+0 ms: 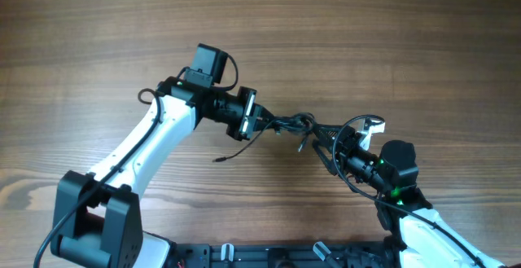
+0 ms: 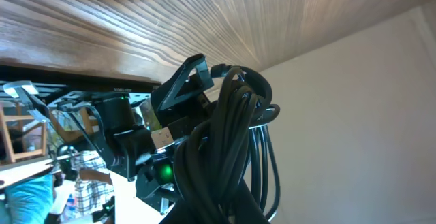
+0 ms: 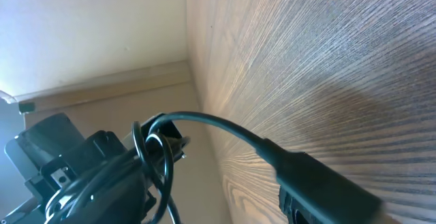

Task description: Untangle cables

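**Cables [image 1: 295, 122] knotted between two robot grippers**

Black cords, bunched into a dark knot, sit near the middle of a wood-grain table [image 1: 366, 40]. They stretch between two white-and-black arms that reach in from the near edge. The left gripper [image 1: 259, 122], turned on its side at the end of the left arm [image 1: 155, 136], has its fingers pressed together on the left end of the bundle. Seen from the left wrist, the same cables stand right in front of the lens as a thick sheaf of looping black strands. One loose tail [image 1: 221, 160] drops away below that gripper and ends in a small plug on the wood.

The right gripper [image 1: 321, 140] meets the knot from the lower right, at its other end, with thin loops curling around and above it. Whether its fingers are spread or pinching a cord cannot be told from any view. From the right wrist, a single cord arcs out of the tangle and widens into a thicker black moulded end [image 3: 310, 183] close to the camera. Its shadow falls on the grain beneath.

From the left wrist, a small metal plug [image 2: 161, 137] shows beside the bundle, against the black body of the opposite arm, where a green light [image 2: 163, 173] glows. The same light shows from overhead on the right arm [image 1: 403, 170].
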Robot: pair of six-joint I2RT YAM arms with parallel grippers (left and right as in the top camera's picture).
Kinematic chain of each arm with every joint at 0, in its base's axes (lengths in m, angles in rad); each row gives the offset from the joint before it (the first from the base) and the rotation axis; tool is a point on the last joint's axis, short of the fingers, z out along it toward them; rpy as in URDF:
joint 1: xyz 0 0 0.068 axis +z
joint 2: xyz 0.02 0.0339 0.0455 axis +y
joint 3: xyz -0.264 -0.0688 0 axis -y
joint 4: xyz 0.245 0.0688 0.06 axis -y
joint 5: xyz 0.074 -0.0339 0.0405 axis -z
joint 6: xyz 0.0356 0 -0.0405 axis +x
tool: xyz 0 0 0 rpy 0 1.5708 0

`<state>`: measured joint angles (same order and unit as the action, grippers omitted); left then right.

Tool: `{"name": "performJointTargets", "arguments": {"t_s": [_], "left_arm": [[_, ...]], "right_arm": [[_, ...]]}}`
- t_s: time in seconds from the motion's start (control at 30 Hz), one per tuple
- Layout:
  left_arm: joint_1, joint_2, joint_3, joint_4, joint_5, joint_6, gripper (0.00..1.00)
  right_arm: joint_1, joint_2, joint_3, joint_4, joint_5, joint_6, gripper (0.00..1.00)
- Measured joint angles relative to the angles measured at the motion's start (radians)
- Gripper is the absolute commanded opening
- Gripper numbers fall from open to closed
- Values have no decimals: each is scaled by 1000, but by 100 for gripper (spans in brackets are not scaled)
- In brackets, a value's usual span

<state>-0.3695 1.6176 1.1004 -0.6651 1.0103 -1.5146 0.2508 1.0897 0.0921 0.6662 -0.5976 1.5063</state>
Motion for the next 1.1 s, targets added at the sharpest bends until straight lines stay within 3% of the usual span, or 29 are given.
{"name": "performJointTargets", "arguments": {"t_s": [0.23, 0.43, 0.6, 0.7, 0.83, 1.1], "left_arm": [[-12, 0, 0, 79, -7, -11, 4], [-12, 0, 0, 198, 30, -63, 4], [-12, 0, 0, 241, 63, -46, 4], [-12, 0, 0, 298, 71, 64, 5], [-12, 0, 0, 328, 71, 306, 4], [-12, 0, 0, 334, -38, 663, 4]], "right_arm": [[0, 0, 0, -1, -23, -27, 59], [0, 0, 0, -58, -45, -135, 59], [0, 0, 0, -90, -45, -222, 65], [0, 1, 0, -67, -48, -266, 70], [0, 1, -2, 23, -90, -339, 80], [0, 1, -2, 172, -255, -472, 82]]}}
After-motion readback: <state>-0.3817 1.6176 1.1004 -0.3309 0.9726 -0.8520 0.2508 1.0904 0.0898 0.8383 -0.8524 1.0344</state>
